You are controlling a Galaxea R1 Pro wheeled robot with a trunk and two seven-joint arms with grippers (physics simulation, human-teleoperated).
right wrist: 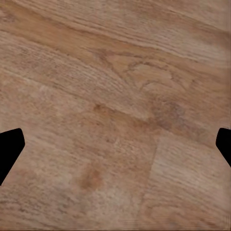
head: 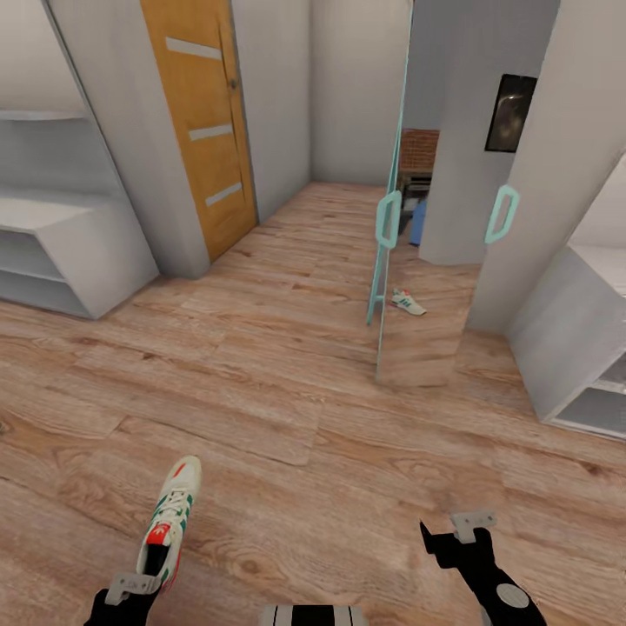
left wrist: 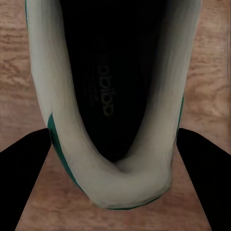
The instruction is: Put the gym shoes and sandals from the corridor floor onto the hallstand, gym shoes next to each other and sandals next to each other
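Head view shows plank corridor floor; my left gripper clasps a gym shoe, right gripper spread, far sneaker mirrored in the door panel.

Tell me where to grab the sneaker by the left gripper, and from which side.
Grip the sneaker at its heel collar, coming from above. The shoe mouth opens upward, and the left gripper already straddles the heel, a finger on each side. The rim looks narrow enough to pinch.

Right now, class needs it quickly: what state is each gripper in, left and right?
Left gripper: shut on the heel of a gym shoe.
Right gripper: open, holding nothing, above the corridor floor.
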